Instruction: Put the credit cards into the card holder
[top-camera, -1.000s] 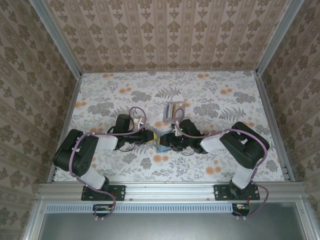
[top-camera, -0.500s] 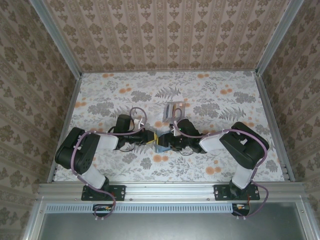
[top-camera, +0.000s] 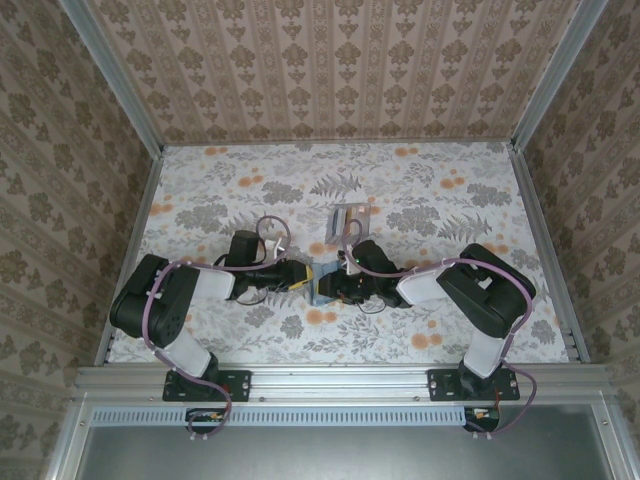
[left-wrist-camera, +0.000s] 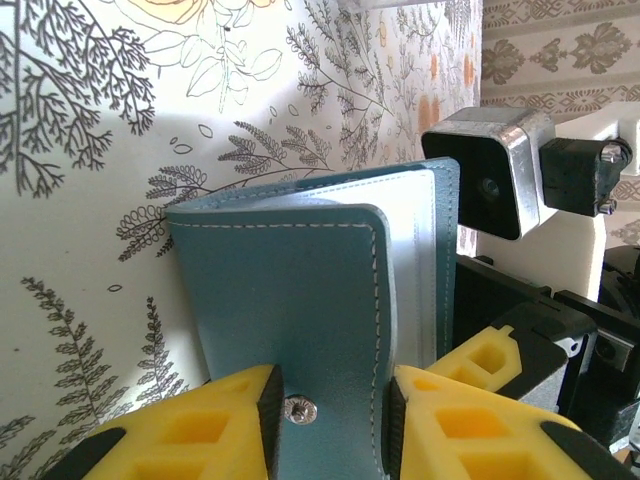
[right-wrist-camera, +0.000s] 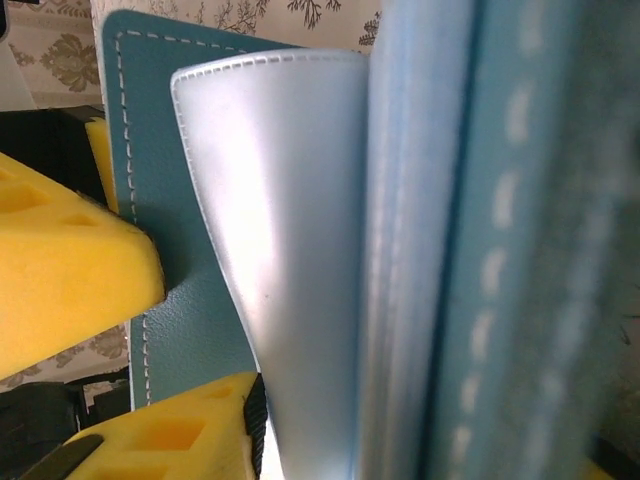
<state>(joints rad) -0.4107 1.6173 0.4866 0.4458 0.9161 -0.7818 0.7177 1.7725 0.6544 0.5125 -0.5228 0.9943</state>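
Left gripper (left-wrist-camera: 328, 402) is part open at the teal wallet (left-wrist-camera: 290, 290), right gripper's (right-wrist-camera: 205, 335) hold unclear, card holder (top-camera: 347, 219) standing just beyond them; unless held, the wallet could flop shut or fall.

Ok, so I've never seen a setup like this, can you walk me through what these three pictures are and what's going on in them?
These are two robot arms bolted at the near edge of a flower-patterned table. The wide picture looks down from above and behind them; the other two come from cameras on the wrists, so the yellow blocks are gripper fingers. Just beyond the grippers stands a small clear plastic card holder. Between the arms is a dark teal stitched folding wallet, open. The left gripper and the right gripper both have fingers around its leaves; the left isn't clamping it, and whether the right truly does, I cannot tell.
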